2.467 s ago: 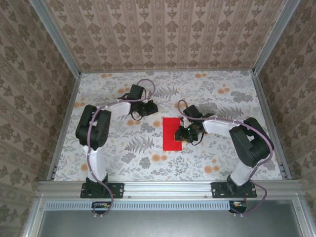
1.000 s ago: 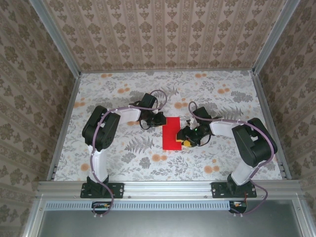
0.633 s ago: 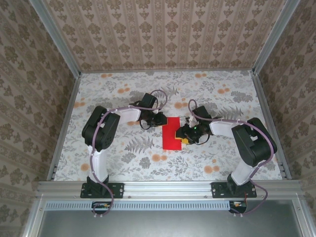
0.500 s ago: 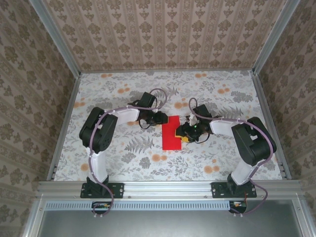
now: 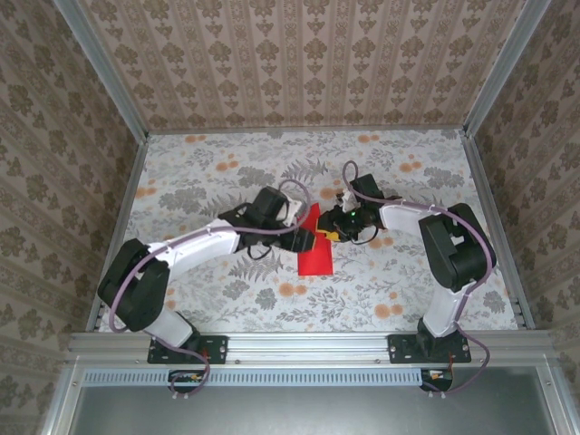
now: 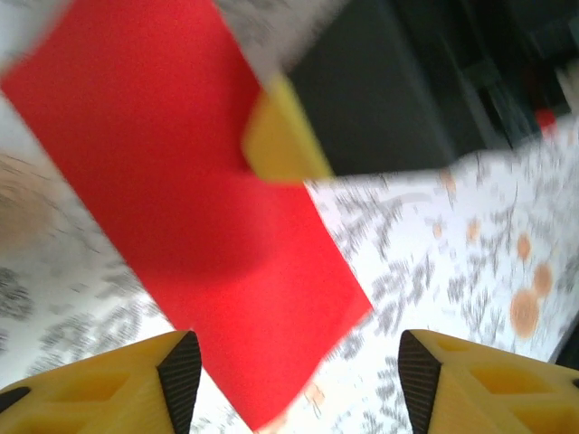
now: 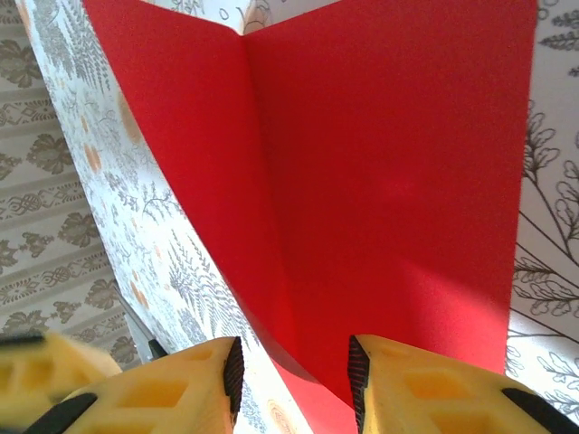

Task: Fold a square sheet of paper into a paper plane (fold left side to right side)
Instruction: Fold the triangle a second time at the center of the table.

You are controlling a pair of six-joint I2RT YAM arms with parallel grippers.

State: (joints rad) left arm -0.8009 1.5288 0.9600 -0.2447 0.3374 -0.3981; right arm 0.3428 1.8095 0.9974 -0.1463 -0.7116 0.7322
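The square sheet of paper (image 5: 317,256) is bright red and lies mid-table, its far part raised off the cloth. In the right wrist view the paper (image 7: 389,163) shows a lengthwise crease, and its left flap curves up. My right gripper (image 5: 333,232) stands at the sheet's right edge. Its jaws (image 7: 294,380) are apart, with the flap's lower edge running between them. My left gripper (image 5: 305,238) is at the sheet's left edge. It is open (image 6: 294,380), and the red paper (image 6: 181,181) lies just ahead of it. A yellow finger (image 6: 280,145) of the right gripper rests on that paper.
The floral tabletop (image 5: 227,172) carries orange flower blotches (image 5: 292,290) near the sheet. Patterned walls and aluminium rails (image 5: 118,217) close in the table on three sides. The arm bases stand on the near rail (image 5: 299,344).
My left arm has stretched right and risen by the sheet's left edge. My right gripper has shifted toward the far end of the sheet. The sheet's far part has lifted.
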